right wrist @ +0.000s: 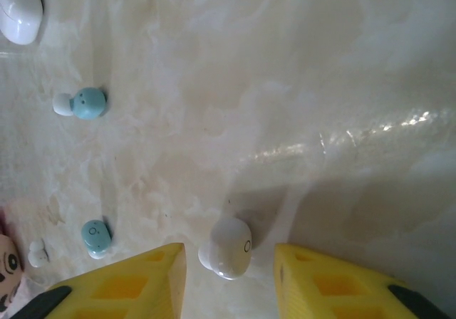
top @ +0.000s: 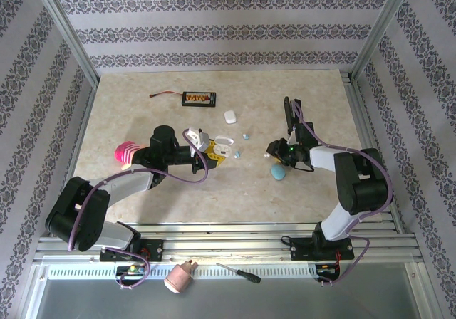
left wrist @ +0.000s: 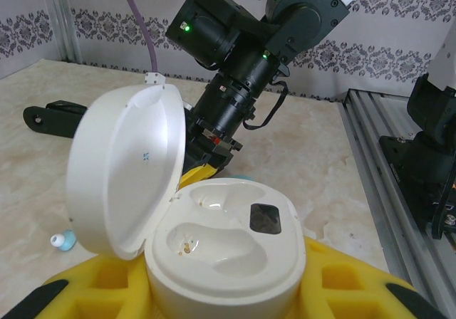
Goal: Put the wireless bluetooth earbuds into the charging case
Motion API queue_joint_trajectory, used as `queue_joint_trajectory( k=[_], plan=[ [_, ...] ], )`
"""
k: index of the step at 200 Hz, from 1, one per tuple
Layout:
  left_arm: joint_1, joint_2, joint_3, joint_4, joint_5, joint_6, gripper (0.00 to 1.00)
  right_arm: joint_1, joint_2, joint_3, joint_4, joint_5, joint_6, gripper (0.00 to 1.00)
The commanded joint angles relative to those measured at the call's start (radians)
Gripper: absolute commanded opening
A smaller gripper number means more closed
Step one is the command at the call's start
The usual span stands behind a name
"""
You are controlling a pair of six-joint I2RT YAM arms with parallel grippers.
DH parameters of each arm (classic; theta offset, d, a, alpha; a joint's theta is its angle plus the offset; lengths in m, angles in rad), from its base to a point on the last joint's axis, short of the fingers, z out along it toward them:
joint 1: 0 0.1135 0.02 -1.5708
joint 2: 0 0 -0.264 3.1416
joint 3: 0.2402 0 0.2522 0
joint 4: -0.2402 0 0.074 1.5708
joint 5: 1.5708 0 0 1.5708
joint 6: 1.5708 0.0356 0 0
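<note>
Left claw first: its yellow fingers are pinched tight on the base of the open case. It holds the case upright, lid swung back to the left. Both sockets inside are bare. Just past the lid, low on the left, a blue earbud lies on the table.

On to the middle of the table, seen from the right wrist. One blue earbud lies out in the open, and another blue earbud lies near the left fingertip. They are well apart from each other. A closed case pokes in at the top left corner.

Now the right claw. Its fingers are partly spread and straddle a white earbud that lies on the table. Bare table shows on both sides of the earbud, so neither finger touches it and nothing is gripped.

From above, a blue case lies on the table just beside the right claw, on the near side.
</note>
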Motion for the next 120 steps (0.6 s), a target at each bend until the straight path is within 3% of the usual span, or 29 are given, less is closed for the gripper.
queue_joint_trajectory(
  k=[1,120],
  plan=[
    [0.009,0.004,0.022,0.017,0.021,0.024,0.25,-0.003,0.023,0.025,0.018,-0.021,-0.008,0.36],
    [0.011,-0.006,0.012,0.015,0.022,0.019,0.25,-0.001,0.051,0.053,0.020,-0.069,-0.006,0.34]
  ],
)
